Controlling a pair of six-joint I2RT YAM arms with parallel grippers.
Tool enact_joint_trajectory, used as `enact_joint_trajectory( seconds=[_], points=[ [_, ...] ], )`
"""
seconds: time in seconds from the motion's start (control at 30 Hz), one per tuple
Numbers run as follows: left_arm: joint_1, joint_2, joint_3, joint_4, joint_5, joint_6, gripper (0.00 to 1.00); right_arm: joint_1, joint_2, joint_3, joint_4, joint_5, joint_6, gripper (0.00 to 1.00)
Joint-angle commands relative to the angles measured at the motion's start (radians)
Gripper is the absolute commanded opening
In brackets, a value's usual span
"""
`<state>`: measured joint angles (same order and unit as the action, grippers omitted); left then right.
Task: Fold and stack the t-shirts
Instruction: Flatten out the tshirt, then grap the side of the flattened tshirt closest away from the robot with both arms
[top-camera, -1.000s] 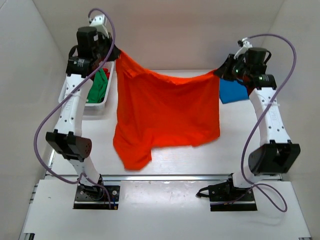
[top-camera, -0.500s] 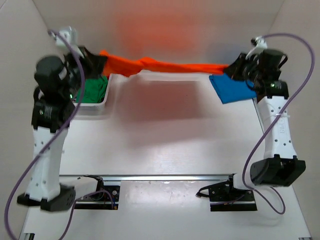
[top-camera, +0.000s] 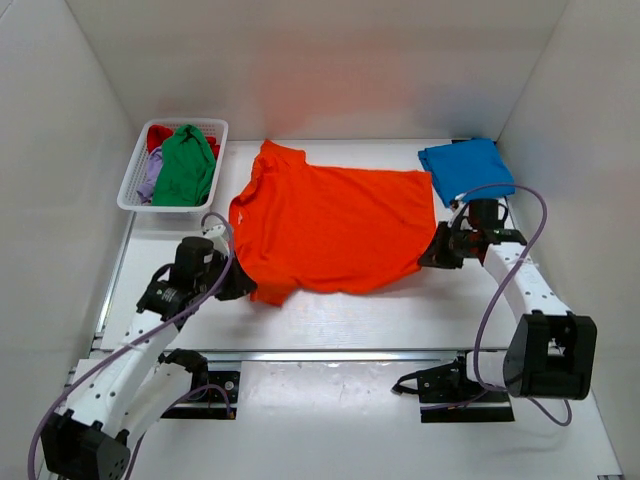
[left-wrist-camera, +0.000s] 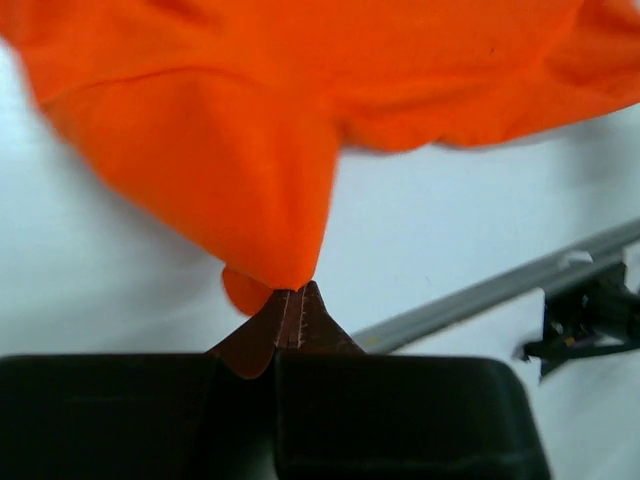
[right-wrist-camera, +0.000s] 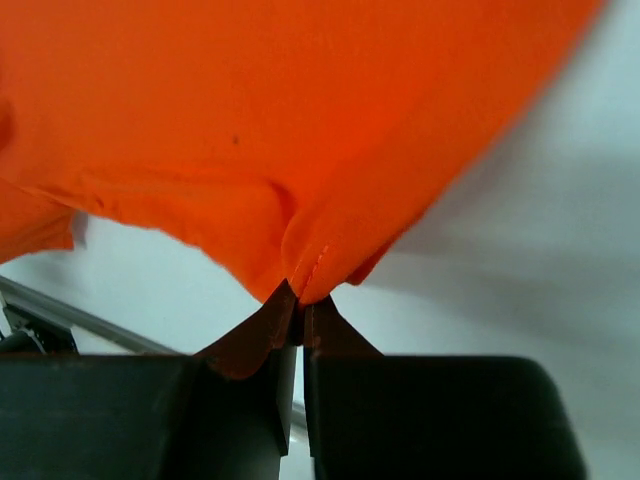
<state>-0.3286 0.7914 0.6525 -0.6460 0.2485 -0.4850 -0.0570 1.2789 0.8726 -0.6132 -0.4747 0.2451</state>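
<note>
At far left a white basket (top-camera: 150, 207) holds 3 crumpled shirts: a green shirt (top-camera: 185, 168) on top, a red shirt (top-camera: 158, 135) behind it and a lilac shirt (top-camera: 148, 182) at its left side. Nearer, the left gripper (top-camera: 245, 287) lies low over the table (top-camera: 350, 320) at the orange shirt's (top-camera: 330, 225) near-left corner. That shirt is spread almost flat mid-table, plain bright orange, collar toward the basket, 1 sleeve pointing to the far side, the other by the left gripper, and the hem on the right. The right gripper (top-camera: 428, 260) sits at the hem's near corner, and just beyond it a blue shirt (top-camera: 465, 168) lies folded in the far-right corner. The top view alone gives this layout; it does not show the fingertips. The left wrist view does: the left gripper (left-wrist-camera: 290, 310) is clenched on a bunched point of orange cloth (left-wrist-camera: 300, 100), with a metal rail (left-wrist-camera: 470, 300) to the right. The right wrist view likewise shows the right gripper (right-wrist-camera: 300, 310) pinching a small fold of orange edge (right-wrist-camera: 250, 120), stitching visible at the pinch.
</note>
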Motion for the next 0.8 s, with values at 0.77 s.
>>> enact_joint_trajectory(
  seconds=[0.77],
  points=[
    [0.112,0.162,0.085,0.141,0.04,0.048,0.0,-0.092,-0.116,-0.216,-0.096,0.044,0.028,0.0]
  ],
)
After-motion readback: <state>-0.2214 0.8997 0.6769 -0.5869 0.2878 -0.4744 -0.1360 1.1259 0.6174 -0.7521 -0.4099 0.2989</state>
